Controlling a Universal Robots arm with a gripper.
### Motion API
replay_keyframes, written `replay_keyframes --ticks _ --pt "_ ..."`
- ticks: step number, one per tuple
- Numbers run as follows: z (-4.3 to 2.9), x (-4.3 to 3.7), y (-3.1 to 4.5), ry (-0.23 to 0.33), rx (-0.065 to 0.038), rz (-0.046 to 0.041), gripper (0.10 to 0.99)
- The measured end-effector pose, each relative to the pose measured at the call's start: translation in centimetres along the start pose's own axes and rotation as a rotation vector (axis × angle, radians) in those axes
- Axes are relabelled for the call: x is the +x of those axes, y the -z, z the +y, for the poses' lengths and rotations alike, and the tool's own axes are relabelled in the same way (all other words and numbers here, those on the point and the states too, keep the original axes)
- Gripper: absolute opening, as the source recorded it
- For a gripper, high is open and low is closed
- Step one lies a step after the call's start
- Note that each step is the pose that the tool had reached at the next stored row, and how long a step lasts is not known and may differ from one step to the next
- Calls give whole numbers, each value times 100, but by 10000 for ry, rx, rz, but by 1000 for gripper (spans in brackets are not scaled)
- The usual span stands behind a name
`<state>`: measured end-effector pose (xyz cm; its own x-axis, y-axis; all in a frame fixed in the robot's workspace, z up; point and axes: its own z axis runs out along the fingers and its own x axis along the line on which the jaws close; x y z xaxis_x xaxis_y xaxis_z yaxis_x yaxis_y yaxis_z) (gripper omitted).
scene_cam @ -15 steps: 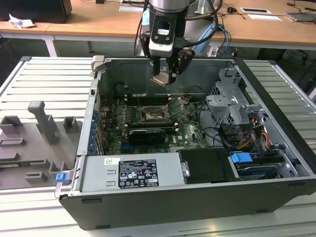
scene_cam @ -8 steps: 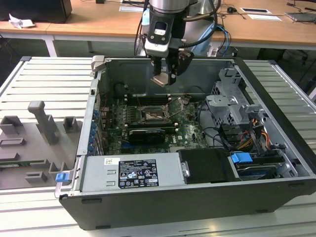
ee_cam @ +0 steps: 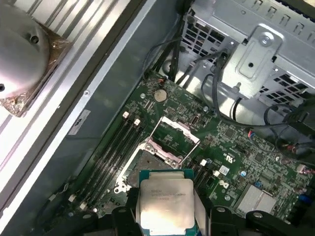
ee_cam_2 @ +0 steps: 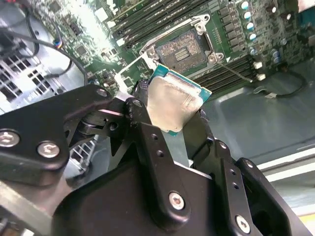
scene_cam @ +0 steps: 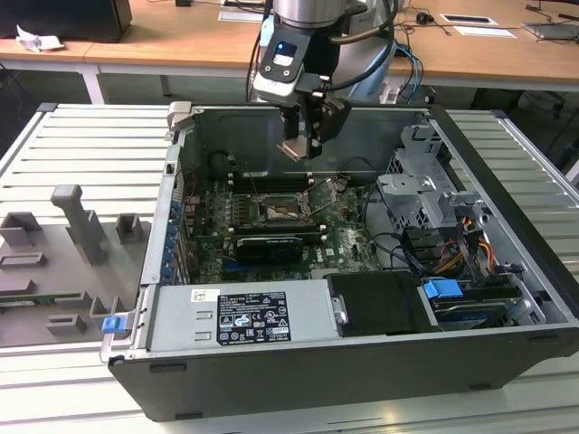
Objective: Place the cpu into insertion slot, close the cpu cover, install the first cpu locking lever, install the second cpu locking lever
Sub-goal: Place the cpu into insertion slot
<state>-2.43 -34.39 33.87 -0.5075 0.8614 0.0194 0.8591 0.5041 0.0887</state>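
My gripper (scene_cam: 302, 143) hangs inside the open computer case, above the motherboard, shut on the cpu (scene_cam: 294, 148). The cpu (ee_cam_2: 173, 101) is a flat square chip with a silvery top, pinched at two opposite edges between black fingers (ee_cam_2: 142, 105); it is clear in both wrist views (ee_cam: 165, 201). Below it lies the insertion slot (ee_cam_2: 185, 49), bare, also seen in the exterior view (scene_cam: 279, 213). The cpu cover (ee_cam: 180, 129) stands swung up beside the slot. A thin wire lever (ee_cam_2: 235, 73) lies out to one side of the slot.
Memory slots (ee_cam: 114, 147) run alongside the socket. A black card (scene_cam: 268, 246) sits in front of it, with the power supply (scene_cam: 244, 316) nearer still. A metal drive cage (scene_cam: 425, 194) and cables fill the exterior view's right. Grey fixtures (scene_cam: 81, 226) stand outside the case.
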Motion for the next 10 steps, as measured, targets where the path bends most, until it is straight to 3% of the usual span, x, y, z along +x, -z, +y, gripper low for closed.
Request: replay_keyframes --ticks 3,10 --pt "-3 -1 -34 -861 -5 -71 529" --pt "-7 -1 -72 -1547 -20 -131 529"
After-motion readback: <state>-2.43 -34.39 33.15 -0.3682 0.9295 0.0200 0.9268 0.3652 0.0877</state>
